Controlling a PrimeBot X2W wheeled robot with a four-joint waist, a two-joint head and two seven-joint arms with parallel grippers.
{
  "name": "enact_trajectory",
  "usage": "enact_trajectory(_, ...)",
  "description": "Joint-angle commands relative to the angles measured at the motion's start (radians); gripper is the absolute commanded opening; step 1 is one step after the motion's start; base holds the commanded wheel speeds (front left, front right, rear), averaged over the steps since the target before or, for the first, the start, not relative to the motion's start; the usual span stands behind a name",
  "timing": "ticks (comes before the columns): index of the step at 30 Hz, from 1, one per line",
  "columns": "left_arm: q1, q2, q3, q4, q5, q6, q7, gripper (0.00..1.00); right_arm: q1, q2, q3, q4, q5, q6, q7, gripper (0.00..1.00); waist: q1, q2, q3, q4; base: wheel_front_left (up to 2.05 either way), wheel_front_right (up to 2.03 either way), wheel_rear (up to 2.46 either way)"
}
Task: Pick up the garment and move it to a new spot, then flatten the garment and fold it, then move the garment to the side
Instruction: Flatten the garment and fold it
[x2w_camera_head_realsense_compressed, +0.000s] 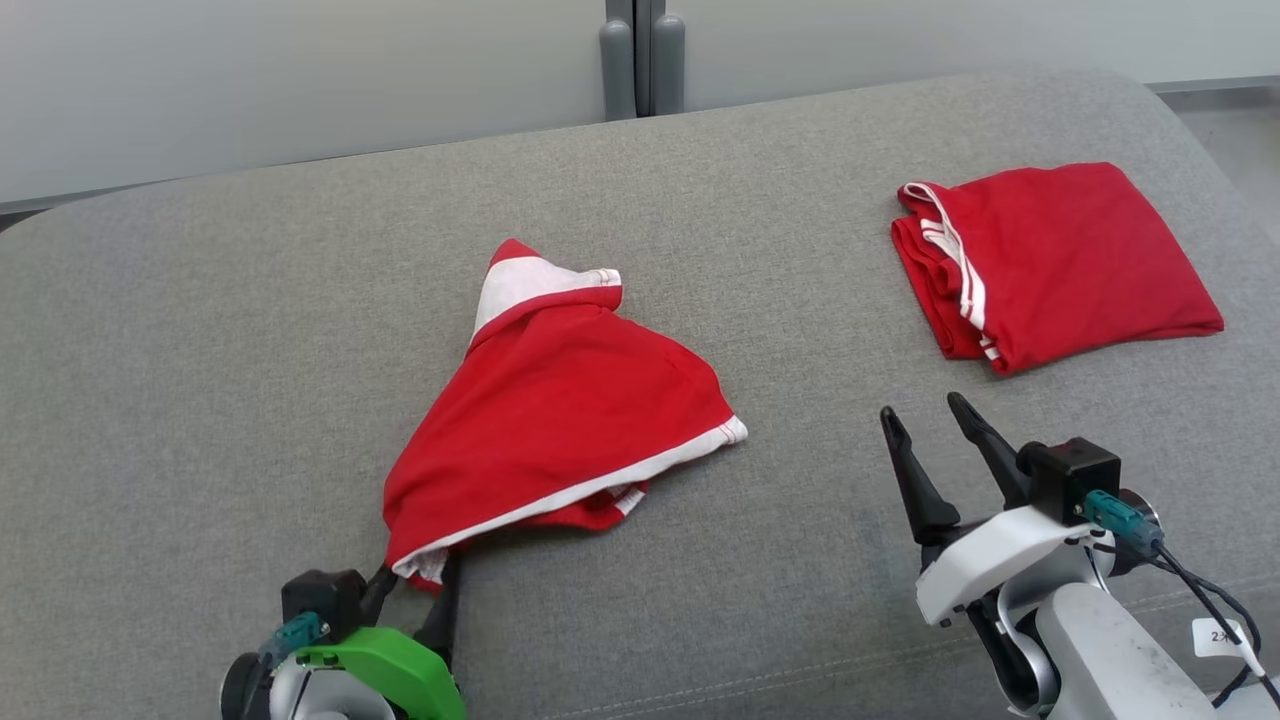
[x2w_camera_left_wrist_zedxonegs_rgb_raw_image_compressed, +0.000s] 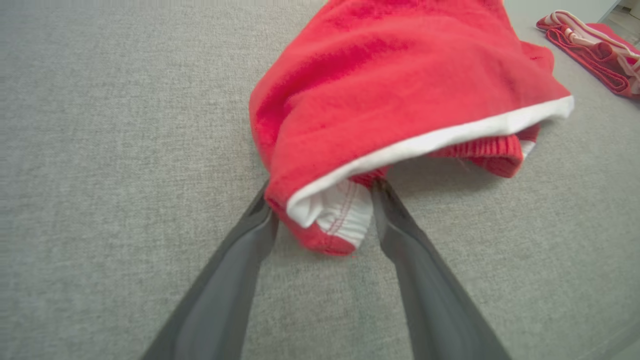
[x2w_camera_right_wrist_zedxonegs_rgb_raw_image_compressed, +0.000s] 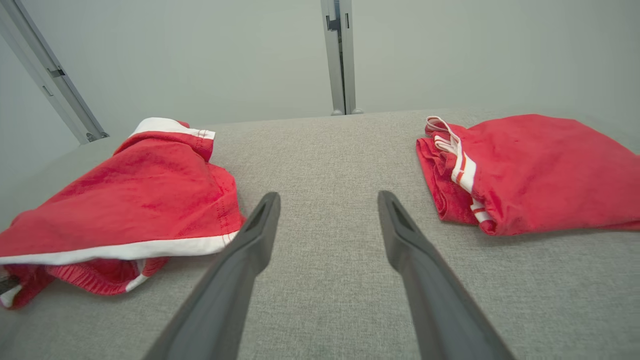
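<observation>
Roughly at the middle of a grey fabric-covered surface lies a crumpled red garment with white trim. It is bunched into a loose triangle. Its peak points toward 12 o'clock, and a white-edged hem runs along its near side from 7 o'clock up toward 3 o'clock. A ribbed red layer peeks out from under that hem.

At 7 o'clock, the robot's left end effector, on a green wrist, sits low on the surface. Its two dark fingers are spread apart, and the garment's nearest corner, red with a white inner fold, lies between them. One fingertip touches the red edge and the other runs just under the hem. The fingers are not pressed together on the cloth.

At 4 o'clock, the right end effector hovers over bare grey fabric. Its fingers are wide apart, holding nothing and pointing toward 12 o'clock.

At 2 o'clock, well apart from the crumpled piece, rests a folded red garment with white stripes along its left edge.

Behind the surface stand pale wall panels, with a grey post at 12 o'clock.
</observation>
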Motion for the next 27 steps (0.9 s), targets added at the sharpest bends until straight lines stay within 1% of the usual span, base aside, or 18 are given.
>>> enact_trajectory(1,-0.026,0.022,0.002,-0.002,-0.004,-0.003,-0.003,0.0,-0.01,-0.006,-0.001,0.002,0.003,-0.001,-0.004,1.0,0.0,-0.0001,0.002,-0.005,0.0,0.0,0.0)
enact_trajectory(4,-0.037,0.051,0.019,-0.031,0.021,-0.003,-0.003,0.0,-0.002,-0.006,-0.01,0.003,0.001,-0.001,-0.004,1.0,0.0,-0.0001,-0.004,-0.002,0.0,0.0,0.0)
enact_trajectory(13,-0.079,0.099,0.057,-0.088,0.102,-0.003,-0.003,0.0,0.011,0.005,-0.006,0.006,-0.004,-0.001,-0.004,1.0,0.0,-0.0001,-0.031,0.016,0.0,0.0,0.0)
enact_trajectory(18,-0.145,0.129,0.037,-0.081,0.134,-0.003,-0.003,0.0,0.015,0.008,0.003,0.01,-0.002,-0.001,-0.004,1.0,0.0,-0.0001,-0.045,0.016,0.0,0.0,0.0)
enact_trajectory(22,-0.211,0.161,0.015,-0.068,0.139,-0.003,-0.003,0.0,0.017,0.01,0.009,0.012,0.001,-0.001,-0.004,1.0,0.0,-0.0001,-0.052,0.008,0.0,0.0,0.0)
enact_trajectory(27,-0.272,0.204,-0.002,-0.071,0.174,-0.003,-0.003,0.0,0.02,0.009,0.006,0.008,0.003,-0.001,-0.004,1.0,0.0,-0.0001,-0.053,-0.005,0.0,0.0,0.0)
